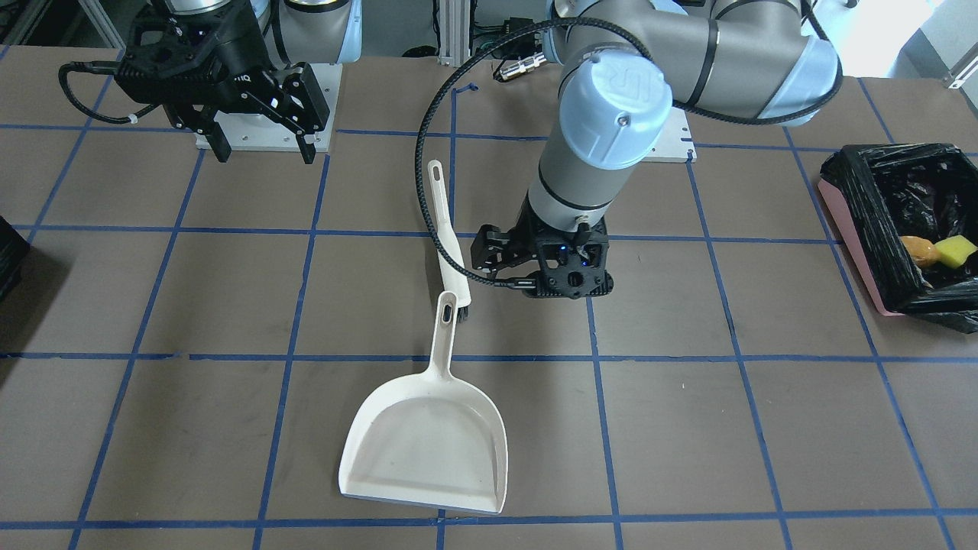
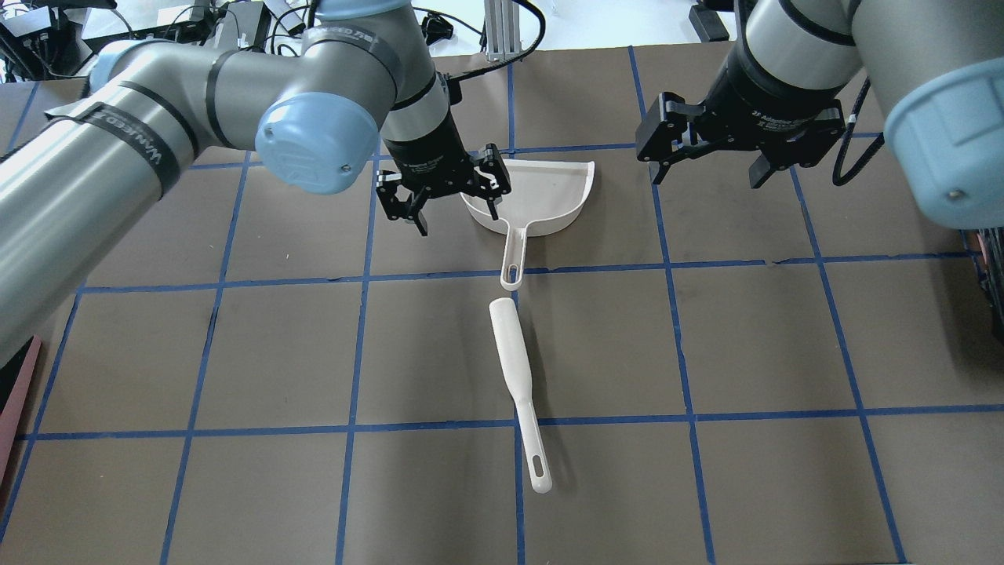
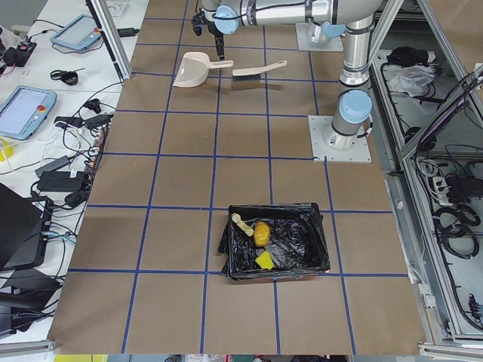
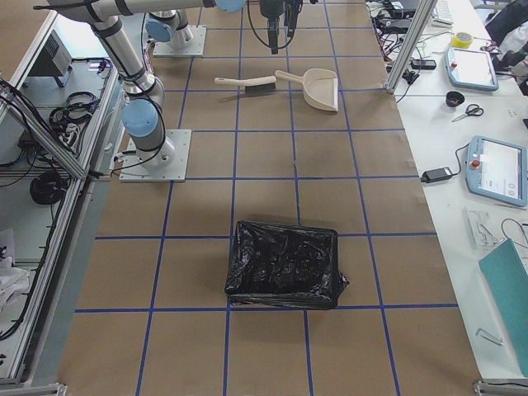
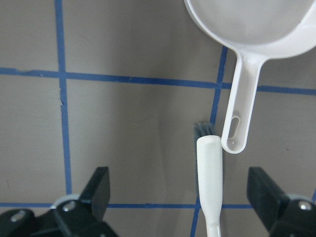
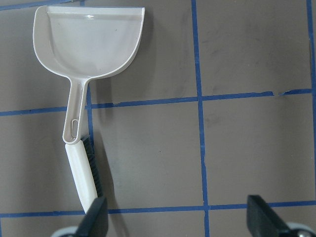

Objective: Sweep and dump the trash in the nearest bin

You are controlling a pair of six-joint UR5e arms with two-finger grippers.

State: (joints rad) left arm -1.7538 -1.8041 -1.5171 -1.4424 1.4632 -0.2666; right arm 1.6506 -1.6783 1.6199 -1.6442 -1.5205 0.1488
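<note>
Both scraps lie in the bin (image 3: 321, 243), pink-sided with a black bag, at the table's left end (image 1: 850, 229): the pale apple-core piece (image 3: 240, 224) and the golden-brown lump (image 3: 261, 234), which also shows in the front view (image 1: 919, 250). The white dustpan (image 2: 535, 192) lies empty on the table, with the white brush (image 2: 516, 369) at the end of its handle. My left gripper (image 2: 445, 205) is open and empty, hovering beside the dustpan and the brush head (image 5: 205, 131). My right gripper (image 2: 708, 174) is open and empty, raised to the right of the dustpan (image 6: 89, 42).
A yellow sponge piece (image 3: 266, 260) also lies in the bin. A second black-bagged bin (image 4: 285, 264) stands at the table's right end. The brown table (image 2: 235, 486) carries a blue tape grid. A side table with tablets and cables stands along one side of it.
</note>
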